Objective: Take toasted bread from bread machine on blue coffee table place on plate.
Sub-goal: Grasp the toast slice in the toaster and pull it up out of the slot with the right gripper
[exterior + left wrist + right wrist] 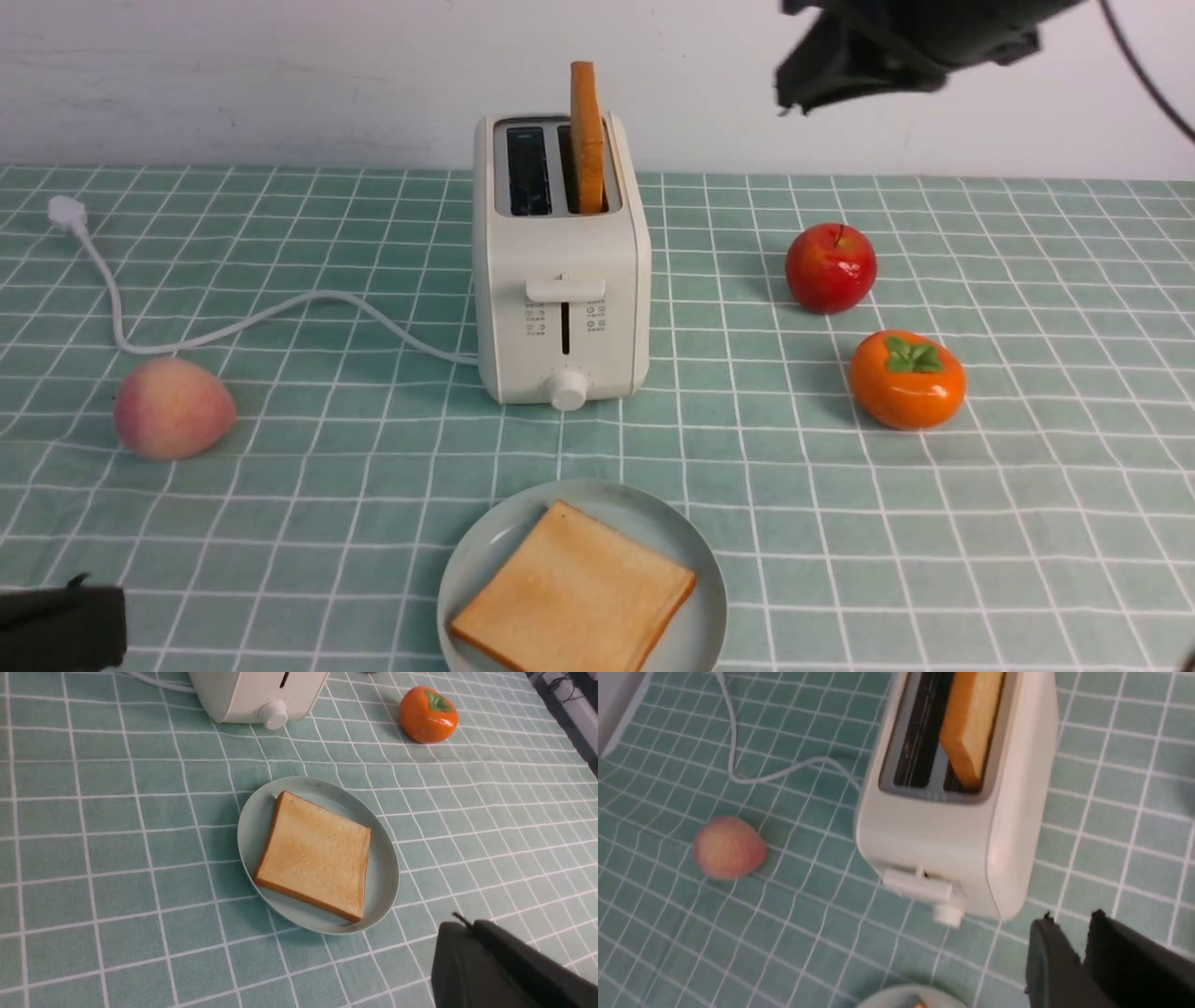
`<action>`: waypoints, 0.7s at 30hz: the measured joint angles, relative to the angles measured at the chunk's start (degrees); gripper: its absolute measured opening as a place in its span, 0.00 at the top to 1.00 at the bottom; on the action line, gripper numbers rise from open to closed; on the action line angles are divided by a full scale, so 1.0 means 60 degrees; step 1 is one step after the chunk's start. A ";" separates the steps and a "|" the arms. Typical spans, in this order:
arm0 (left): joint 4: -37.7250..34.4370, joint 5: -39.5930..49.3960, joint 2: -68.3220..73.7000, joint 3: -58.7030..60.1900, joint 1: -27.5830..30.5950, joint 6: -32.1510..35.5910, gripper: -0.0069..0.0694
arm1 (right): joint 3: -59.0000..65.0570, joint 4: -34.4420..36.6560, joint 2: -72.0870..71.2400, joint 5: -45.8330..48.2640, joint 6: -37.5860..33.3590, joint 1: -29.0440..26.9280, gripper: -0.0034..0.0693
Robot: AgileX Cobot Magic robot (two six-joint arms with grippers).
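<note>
Grid-clothed desk (373, 523). Toast slice (586, 140) upright in toaster (562, 271), other slice (579, 588) on plate (457, 597). My left gripper (65, 625) shut; right gripper (794, 103) slightly parted. Toast probably light, crumbly: pinch exposed faces gently.

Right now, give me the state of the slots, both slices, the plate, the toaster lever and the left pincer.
Left slot: empty
Right slot: holding toast
Slice in toaster: upright, sticking out
Other slice: flat on plate
Plate: upright, bearing one slice
Lever: up
Left pincer: shut
</note>
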 joint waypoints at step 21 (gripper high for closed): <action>0.1546 0.0120 -0.0813 0.0379 0.0000 -0.0191 0.93 | -0.2406 -0.0006 0.4164 -0.3386 0.0078 0.0660 0.16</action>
